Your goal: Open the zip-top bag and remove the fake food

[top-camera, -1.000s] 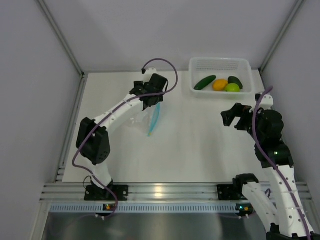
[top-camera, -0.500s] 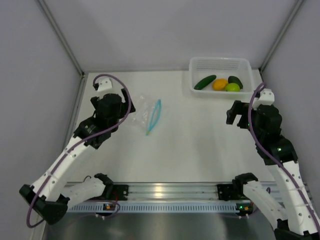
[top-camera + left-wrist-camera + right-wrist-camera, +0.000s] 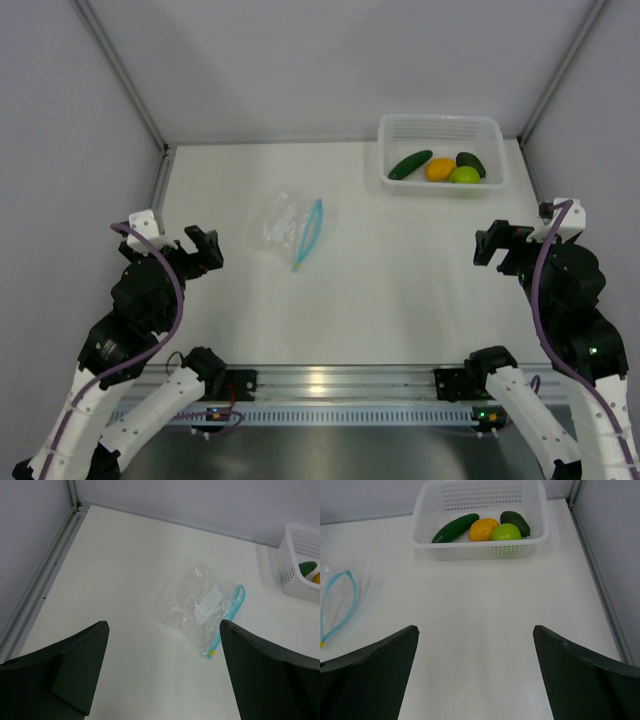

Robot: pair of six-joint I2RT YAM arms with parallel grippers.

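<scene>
The clear zip-top bag [image 3: 288, 228] lies flat and empty on the table, its light blue zip strip open along the right edge; it also shows in the left wrist view [image 3: 200, 607] and the right wrist view [image 3: 335, 602]. The fake food lies in the white mesh basket [image 3: 440, 128]: cucumber [image 3: 455, 527], orange fruit [image 3: 481, 529], lime-green ball [image 3: 506, 532], dark green oval [image 3: 516, 522]. My left gripper [image 3: 196, 248] is open and empty, pulled back near the left front. My right gripper [image 3: 497, 245] is open and empty at the right.
The white mesh basket [image 3: 480, 552] stands at the back right by the wall. Grey walls enclose the table on three sides. A metal rail [image 3: 320, 385] runs along the near edge.
My left arm has let go of the bag and drawn back to the near left. My right arm has drawn back toward the near right. The bag stays flat on the table.
</scene>
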